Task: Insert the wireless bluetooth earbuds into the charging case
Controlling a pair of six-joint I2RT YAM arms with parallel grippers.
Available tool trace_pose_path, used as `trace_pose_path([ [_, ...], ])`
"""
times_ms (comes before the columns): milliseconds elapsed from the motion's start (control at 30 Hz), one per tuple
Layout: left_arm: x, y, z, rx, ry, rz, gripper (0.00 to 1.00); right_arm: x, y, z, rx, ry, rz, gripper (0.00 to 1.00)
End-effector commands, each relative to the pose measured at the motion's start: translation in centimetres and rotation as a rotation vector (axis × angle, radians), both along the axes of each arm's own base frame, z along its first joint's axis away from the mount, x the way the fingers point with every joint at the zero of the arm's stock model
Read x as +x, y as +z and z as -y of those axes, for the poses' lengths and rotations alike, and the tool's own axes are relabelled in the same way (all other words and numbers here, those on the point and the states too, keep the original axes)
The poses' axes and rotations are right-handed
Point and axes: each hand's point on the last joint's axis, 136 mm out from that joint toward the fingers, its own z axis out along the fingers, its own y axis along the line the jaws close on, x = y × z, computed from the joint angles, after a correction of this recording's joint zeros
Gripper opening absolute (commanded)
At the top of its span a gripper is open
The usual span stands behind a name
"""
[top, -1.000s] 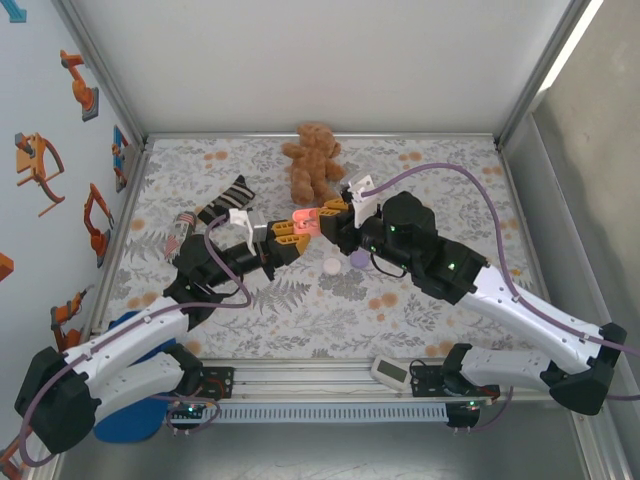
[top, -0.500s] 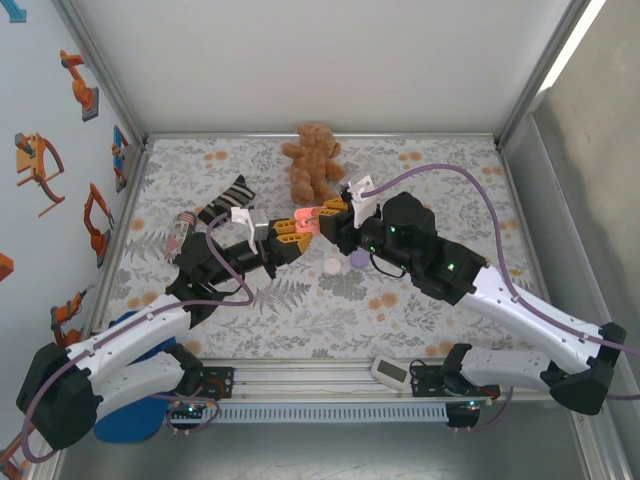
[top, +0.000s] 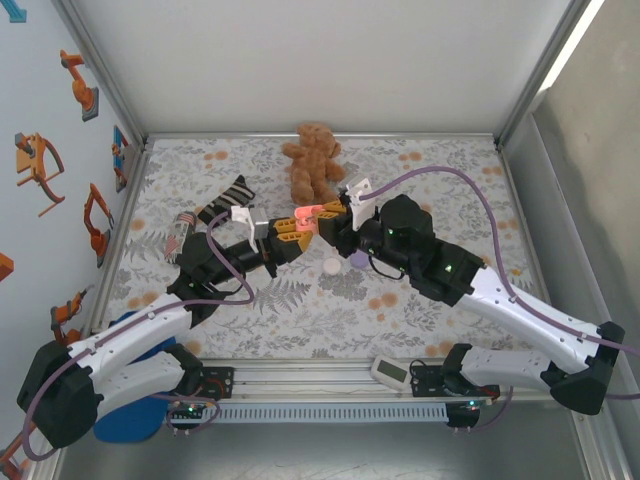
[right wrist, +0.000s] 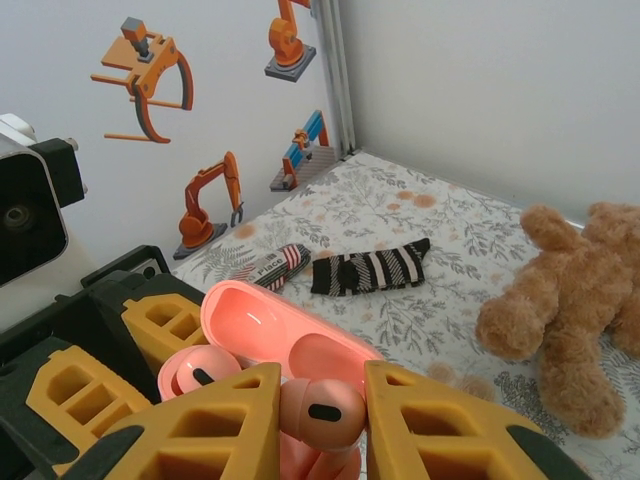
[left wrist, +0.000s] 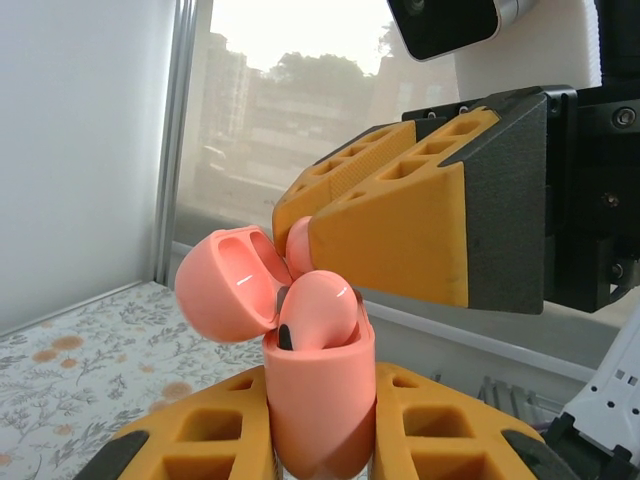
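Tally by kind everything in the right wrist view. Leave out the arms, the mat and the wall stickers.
salmon-pink earbuds: 2
salmon-pink charging case: 1
teddy bear: 1
striped sock: 1
small tube: 1
Total: 6

Left tool [top: 288, 229], right tool [top: 327, 214] tip-to-tip

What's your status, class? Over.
Left hand shut on open charging case. Right hand pinching pink earbud at its mouth. Second earbud sits in case. Teddy bear apart.
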Motion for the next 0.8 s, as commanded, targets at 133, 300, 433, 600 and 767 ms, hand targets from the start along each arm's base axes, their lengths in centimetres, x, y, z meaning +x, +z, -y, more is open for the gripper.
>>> trace_pose_path([
  [133,-0.5,2.7,-0.2,-0.070,-0.007,0.058,0.00,-0.6,0.3,0.1,0.002,0.014,0.015,0.26],
  [300,-0.5,2.4,-0.1,-0.064,-0.010,0.052,0.00,-0.7,1.2,-0.1,0.015,0.026,0.018,0.31],
  [433,-0.5,1.8,0.1,-0.056,-0.016,0.041,0.00,-0.8,2.4,-0.1,0.036,0.029,0.026,0.38],
  [600,-0.7,1.5,-0.1,-0.058,-0.018,0.039,0.00,-0.6,3.9,0.7,0.049,-0.005,0.039,0.45],
  [767,-0.9,1.3,-0.1,-0.055,-0.023,0.038,0.00,-0.3,5.2,1.7,0.053,-0.051,0.061,0.51],
])
